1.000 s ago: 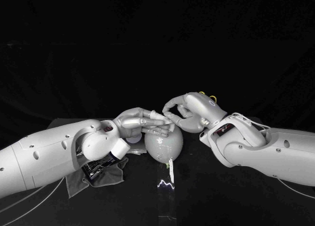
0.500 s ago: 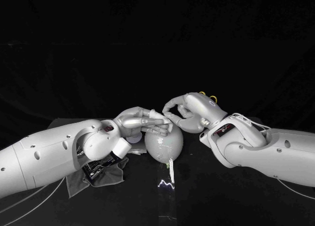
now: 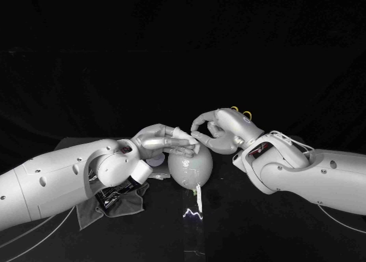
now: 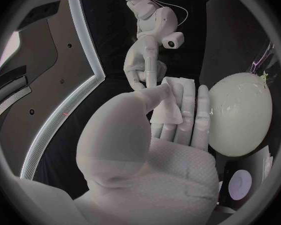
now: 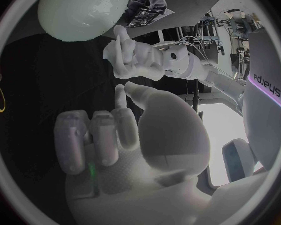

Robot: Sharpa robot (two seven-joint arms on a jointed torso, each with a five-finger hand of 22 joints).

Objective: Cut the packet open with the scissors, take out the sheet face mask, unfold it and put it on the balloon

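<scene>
Left hand (image 3: 163, 141): closed in a pinch on the sheet mask (image 3: 188, 141). The mask is gripped between thumb and fingers as a folded white wad, so it can be carried without slipping.
Sheet mask: already out of the packet (image 3: 116, 194) and not yet unfolded. It is held at 11 o'clock of the balloon (image 3: 191, 166), right at its top; contact cannot be made out.
Balloon: pale and egg-shaped, set on the table (image 3: 270, 229) between both hands, where it can be reached from either side.
Right hand (image 3: 218, 131): fingers are curled in and nothing is seen in them. It is poised at 1 o'clock of the balloon, near the mask, probably so that a free edge can be taken.
Packet: laid aside on a grey cloth (image 3: 112, 210) at 8 o'clock of the balloon.
Step judged: unfolding. A two-handed pull is likely needed.
Risk: the folds may cling together, and the balloon may be nudged.
</scene>
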